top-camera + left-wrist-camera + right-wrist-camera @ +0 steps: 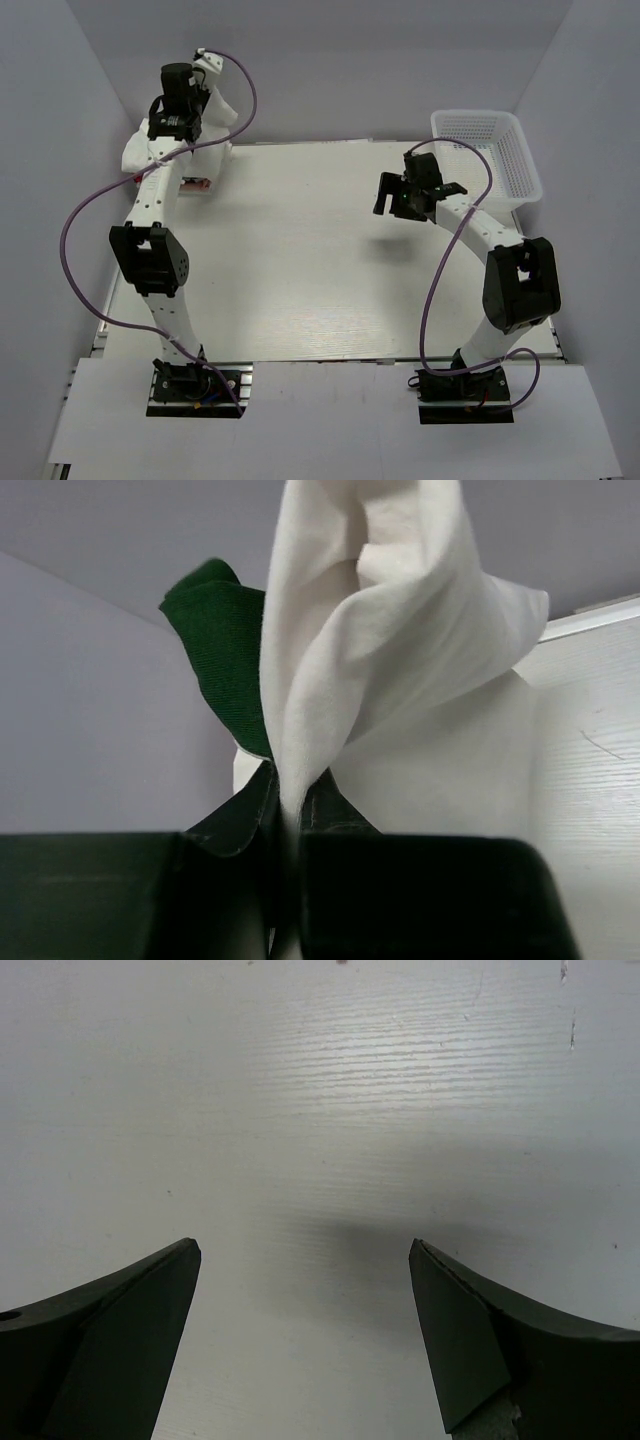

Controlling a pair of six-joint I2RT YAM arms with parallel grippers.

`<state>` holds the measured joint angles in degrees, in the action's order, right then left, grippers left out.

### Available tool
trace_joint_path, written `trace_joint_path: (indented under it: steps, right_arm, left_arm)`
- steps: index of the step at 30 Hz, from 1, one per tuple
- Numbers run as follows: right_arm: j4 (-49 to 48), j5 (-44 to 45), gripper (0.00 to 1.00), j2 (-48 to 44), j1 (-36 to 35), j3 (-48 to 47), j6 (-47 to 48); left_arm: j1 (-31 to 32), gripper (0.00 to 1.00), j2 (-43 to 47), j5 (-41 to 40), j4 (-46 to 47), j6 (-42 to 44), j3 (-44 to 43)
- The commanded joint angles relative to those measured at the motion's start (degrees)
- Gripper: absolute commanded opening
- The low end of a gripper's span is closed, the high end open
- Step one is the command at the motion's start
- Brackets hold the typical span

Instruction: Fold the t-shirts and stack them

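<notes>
Cloth of the off-white t-shirt (400, 680), showing its dark green part (220, 650), was pinched in the nearly closed left end effector (285, 850), held up over the tabletop's (300, 260) far left corner. The right end effector (305, 1250) hovered spread wide above the tabletop, near the basket (490, 150).

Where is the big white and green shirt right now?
In the top view the shirt is pinched in the left tool at the table's far left corner, across from the white basket at the far right.
</notes>
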<state>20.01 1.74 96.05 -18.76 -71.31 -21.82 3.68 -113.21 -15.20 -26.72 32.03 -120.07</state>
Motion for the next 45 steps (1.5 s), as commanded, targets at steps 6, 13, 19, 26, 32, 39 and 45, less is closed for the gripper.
trace_joint_path:
  steps: [6, 13, 19, 26, 32, 39, 45]
  right_arm:
    - [1.69, -1.3, 0.91, 3.08, -0.13, -6.73, 0.29]
    - [4.42, -2.27, 0.91, 6.69, 0.04, -11.48, 0.2]
    - [5.39, -2.44, 0.91, 8.89, -0.05, -14.2, -0.68]
    - [7.06, -3.49, 0.91, 11.62, -0.13, -17.2, -1.9]
    - [6.62, -4.28, 0.91, 13.11, -0.13, -17.99, -3.4]
    - [7.15, -4.29, 0.91, 13.29, -0.31, -18.34, -3.31]
    - [8.64, -3.76, 0.91, 12.32, -0.22, -17.81, -3.05]
  left_arm:
    - [-6.4, 0.0, -4.2, 4.56, 5.88, 0.14, -6.4]
    - [-9.66, 0.0, -9.04, 6.85, 7.65, -2.76, -7.53]
    - [-13.25, 0.0, -14.05, 5.62, 11.59, -6.45, -10.18]
    - [-15.9, 0.0, -16.87, 9.31, 14.15, -8.74, -11.24]
    - [-14.49, 0.0, -17.39, 0.18, 18.11, -16.29, -10.09]
    - [-14.49, 0.35, -16.7, -3.77, 16.88, -18.4, -9.22]
    - [-14.49, 1.0, -15.02, -11.94, 15.65, -22.88, -7.11]
